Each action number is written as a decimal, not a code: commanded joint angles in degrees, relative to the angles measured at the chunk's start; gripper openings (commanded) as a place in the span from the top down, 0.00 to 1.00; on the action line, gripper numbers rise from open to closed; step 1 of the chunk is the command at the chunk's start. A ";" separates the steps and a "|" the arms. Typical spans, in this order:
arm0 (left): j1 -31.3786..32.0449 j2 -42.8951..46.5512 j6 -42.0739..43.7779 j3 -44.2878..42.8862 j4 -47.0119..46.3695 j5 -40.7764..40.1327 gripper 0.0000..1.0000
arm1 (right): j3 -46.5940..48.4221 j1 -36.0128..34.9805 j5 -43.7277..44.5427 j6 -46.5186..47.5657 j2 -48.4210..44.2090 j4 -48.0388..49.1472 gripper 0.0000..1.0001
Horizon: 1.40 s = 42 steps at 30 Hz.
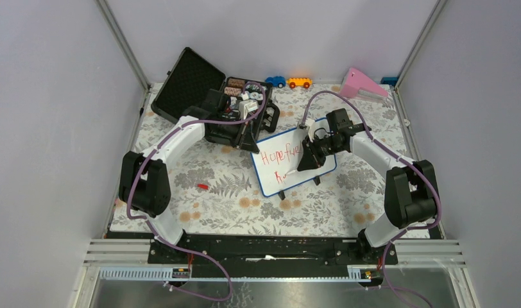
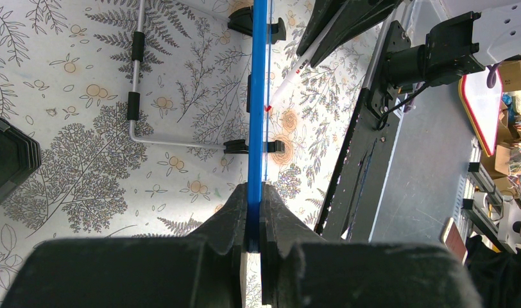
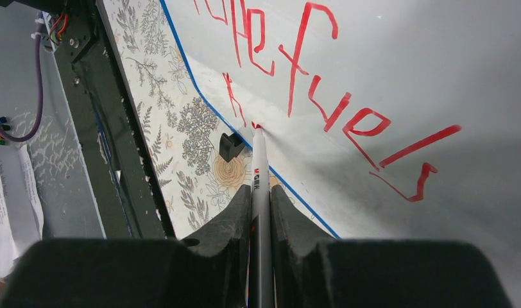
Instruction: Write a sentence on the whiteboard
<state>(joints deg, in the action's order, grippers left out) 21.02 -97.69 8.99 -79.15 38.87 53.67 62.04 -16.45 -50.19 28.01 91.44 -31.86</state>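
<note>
Task status: partly done, by judgement. The top line of the sentence (image 3: 309,70) is written; the second line is only begun.
Done: red letters "Hope fuels" run across the upper part of the whiteboard (image 1: 290,176).
Second line: an "h" and one short stroke sit below the top line, near the whiteboard's left end.
Left to do: the rest of the second-line word, then lifting the marker (image 3: 260,167) off the whiteboard.
Whiteboard position: stands on the table (image 1: 213,186), between the two arms; a black case (image 1: 194,83) lies open just behind its left end.
Whiteboard appearance: white face, thin blue frame, rounded corners, small black feet (image 2: 271,146) under the lower edge. It stands on edge, leaning back slightly.
Lettering: uneven handwriting, strokes thin but legible; the top line climbs toward the whiteboard's right end.
Left claw (image 2: 254,218): closed tight on the whiteboard's blue frame at its left end, steadying it.
Right claw (image 3: 261,199): closed on the marker barrel, in front of the whiteboard's face.
Marker tip: touches the whiteboard at the end of the second-line stroke.
</note>
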 commanded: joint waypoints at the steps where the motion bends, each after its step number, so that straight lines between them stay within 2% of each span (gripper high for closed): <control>1: 1.13 0.90 2.06 -0.13 -0.20 -1.54 1.00 | 2.82 -0.02 -0.17 -0.02 -0.51 2.91 1.00; 31: 1.13 0.66 2.01 -0.17 -0.20 -1.46 1.00 | -2.51 -2.76 3.40 2.20 0.06 2.82 1.00; 42: 1.07 0.66 2.07 -0.10 -0.20 -1.44 1.00 | -0.79 0.84 4.37 3.93 -1.74 0.58 1.00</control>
<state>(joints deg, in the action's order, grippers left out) 21.02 -97.69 8.99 -79.15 38.87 53.67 59.59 -17.82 -48.53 29.12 91.46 -31.27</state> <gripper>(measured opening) 0.062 0.190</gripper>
